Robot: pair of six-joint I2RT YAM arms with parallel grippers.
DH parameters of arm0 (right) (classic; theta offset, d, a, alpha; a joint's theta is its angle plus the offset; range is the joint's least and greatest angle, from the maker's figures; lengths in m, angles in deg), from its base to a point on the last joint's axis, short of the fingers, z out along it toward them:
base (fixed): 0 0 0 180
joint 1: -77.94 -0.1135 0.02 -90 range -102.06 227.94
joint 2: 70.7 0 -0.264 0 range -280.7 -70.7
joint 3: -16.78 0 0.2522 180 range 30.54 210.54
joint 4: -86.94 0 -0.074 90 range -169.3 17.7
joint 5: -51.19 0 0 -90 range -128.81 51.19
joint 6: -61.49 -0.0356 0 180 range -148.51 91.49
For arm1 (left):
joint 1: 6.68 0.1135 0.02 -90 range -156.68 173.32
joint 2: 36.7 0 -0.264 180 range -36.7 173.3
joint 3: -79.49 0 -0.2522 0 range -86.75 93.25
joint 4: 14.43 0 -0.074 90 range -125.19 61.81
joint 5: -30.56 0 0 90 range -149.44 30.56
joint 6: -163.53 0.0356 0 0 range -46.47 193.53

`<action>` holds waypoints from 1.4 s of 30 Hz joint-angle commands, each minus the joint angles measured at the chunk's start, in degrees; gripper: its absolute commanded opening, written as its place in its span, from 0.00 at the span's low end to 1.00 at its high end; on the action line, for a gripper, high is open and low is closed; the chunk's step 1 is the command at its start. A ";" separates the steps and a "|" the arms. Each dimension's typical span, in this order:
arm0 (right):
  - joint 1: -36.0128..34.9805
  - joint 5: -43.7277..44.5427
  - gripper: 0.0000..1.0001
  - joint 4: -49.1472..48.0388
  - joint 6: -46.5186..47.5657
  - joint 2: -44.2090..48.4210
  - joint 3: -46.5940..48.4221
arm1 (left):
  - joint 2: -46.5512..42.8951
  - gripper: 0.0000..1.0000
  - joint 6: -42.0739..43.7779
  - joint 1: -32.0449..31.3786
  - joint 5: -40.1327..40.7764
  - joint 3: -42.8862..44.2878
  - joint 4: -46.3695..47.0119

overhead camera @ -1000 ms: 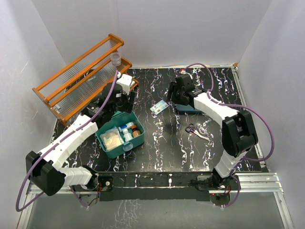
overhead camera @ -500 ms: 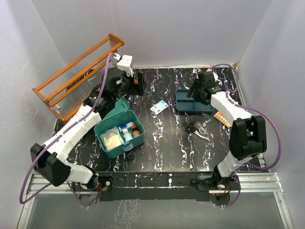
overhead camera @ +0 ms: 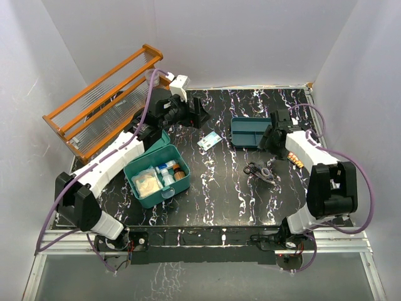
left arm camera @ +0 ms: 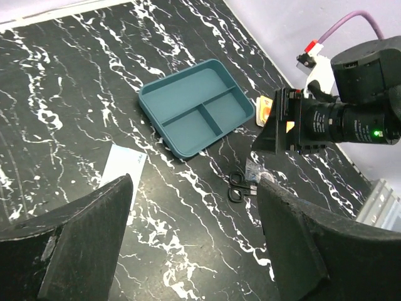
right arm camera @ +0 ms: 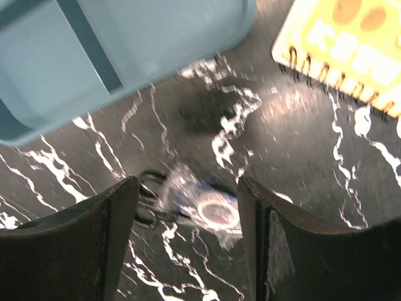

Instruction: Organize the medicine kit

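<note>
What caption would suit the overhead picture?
Open medicine kit, empty tray and scissors on a marbled table, robot arms reaching across.

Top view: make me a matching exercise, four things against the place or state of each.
Things:
1. medicine kit
2. compartment tray
3. scissors
4. wooden rack

Places and states:
A. orange, far left corner
B. lid open, near left
C. empty, far right
D. black handles, right of centre, nearer than the teal dish

Pairs: 1-B, 2-C, 3-D, 4-A
</note>
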 commanded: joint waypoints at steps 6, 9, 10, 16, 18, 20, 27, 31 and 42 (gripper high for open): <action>0.23 -2.74 0.49 3.20 -1.66 7.19 -7.29 | 1.13 0.77 -1.87 -0.19 -6.94 0.75 3.90; 0.26 -2.02 0.43 5.16 -1.90 6.43 -7.23 | 1.10 0.77 -1.58 -0.17 -7.05 0.77 3.72; 0.30 -1.64 0.42 5.30 -1.99 6.32 -7.62 | 0.99 0.77 -1.52 -0.19 -6.96 0.73 3.74; 0.31 -2.41 0.21 4.69 -1.99 3.98 -10.22 | 0.82 0.77 -1.02 -0.53 -7.00 0.39 3.73; 0.25 -2.03 0.17 3.53 -1.47 3.09 -10.69 | 0.84 0.77 -0.84 -0.57 -7.00 0.44 3.68; 0.27 -1.74 0.20 2.37 -0.79 2.41 -10.96 | 0.79 0.77 -0.66 -0.64 -6.93 0.39 3.66; 0.23 -2.24 0.27 -0.29 1.12 0.05 -11.18 | 0.83 0.77 -0.46 -0.65 -6.81 0.57 3.81; 0.29 -2.87 0.26 -2.16 1.57 -0.59 -11.97 | 0.75 0.77 -0.48 -0.67 -6.82 0.81 3.63; 0.28 -1.85 0.00 -5.45 2.94 3.66 -9.98 | -0.15 0.78 0.12 -0.66 -5.60 1.33 2.12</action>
